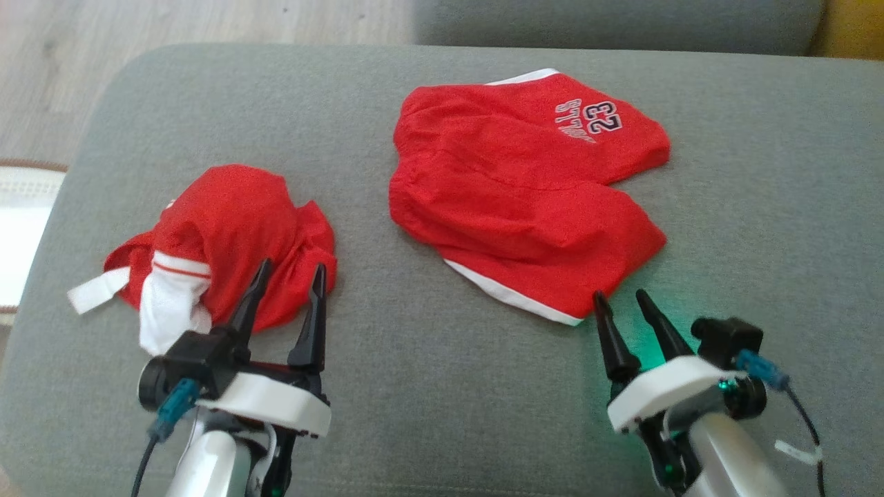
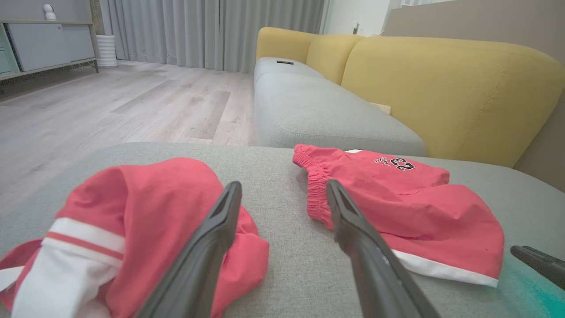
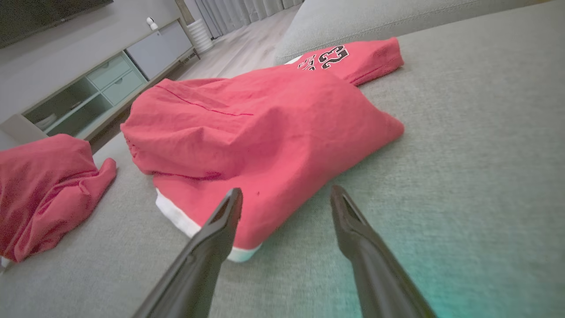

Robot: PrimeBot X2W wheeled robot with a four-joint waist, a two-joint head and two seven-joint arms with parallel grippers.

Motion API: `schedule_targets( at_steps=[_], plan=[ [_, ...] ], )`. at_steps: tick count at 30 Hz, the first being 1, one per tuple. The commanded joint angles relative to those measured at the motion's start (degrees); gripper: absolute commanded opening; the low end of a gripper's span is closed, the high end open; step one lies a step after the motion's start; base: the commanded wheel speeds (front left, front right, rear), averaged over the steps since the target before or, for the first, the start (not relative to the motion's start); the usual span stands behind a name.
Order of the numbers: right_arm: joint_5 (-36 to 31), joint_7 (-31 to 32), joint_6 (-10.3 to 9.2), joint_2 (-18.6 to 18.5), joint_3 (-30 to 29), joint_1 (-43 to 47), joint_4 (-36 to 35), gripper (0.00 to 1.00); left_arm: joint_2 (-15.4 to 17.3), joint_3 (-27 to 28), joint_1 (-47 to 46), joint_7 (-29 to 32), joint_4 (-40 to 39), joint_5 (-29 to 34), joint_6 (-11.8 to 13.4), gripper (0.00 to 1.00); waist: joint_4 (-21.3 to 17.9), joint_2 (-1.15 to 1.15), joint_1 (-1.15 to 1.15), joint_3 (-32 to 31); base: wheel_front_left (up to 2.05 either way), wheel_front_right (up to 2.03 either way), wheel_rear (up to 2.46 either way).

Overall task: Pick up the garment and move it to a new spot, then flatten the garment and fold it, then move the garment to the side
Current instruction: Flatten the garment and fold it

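Observation:
Two red garments lie on the grey cushion. A crumpled red garment with white trim is at the left. My left gripper stands open just over its near right edge, holding nothing. Red shorts printed "23" lie spread in the middle, white hem toward me. My right gripper is open at the shorts' near right corner, above the hem, empty. One of the right gripper's fingers shows in the left wrist view.
A grey sofa seat with yellow back cushions stands beyond the cushion. Wooden floor lies at the far left, with a pale rug past the left edge. A low cabinet stands across the room.

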Motion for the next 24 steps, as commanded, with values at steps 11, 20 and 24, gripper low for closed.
schedule_targets(
  at_steps=[11, 20, 24],
  plan=[
    [0.5, -3.1, -0.05, -0.2, 2.8, -12.4, 13.2, 0.00, -0.2, 1.7, -2.8, -0.3, -1.4, -0.5, 0.3, 1.00, 1.3, 0.00, 0.00, 0.8, 0.00, 0.00, 0.00],
    [-15.8, -4.9, -0.05, -0.3, -11.4, -12.4, 12.3, 0.00, -0.2, 2.1, -1.9, -0.3, -1.7, -1.2, 0.7, 1.00, -3.1, 0.00, 0.00, -1.7, 0.00, 0.00, 0.00],
    [-24.6, -4.1, -0.05, -0.3, -20.8, -9.4, 6.7, 0.00, -0.2, 1.8, -1.5, -0.3, -1.8, -1.7, 0.9, 1.00, -4.9, 0.00, 0.00, -2.4, 0.00, 0.00, 0.00]
  ],
)
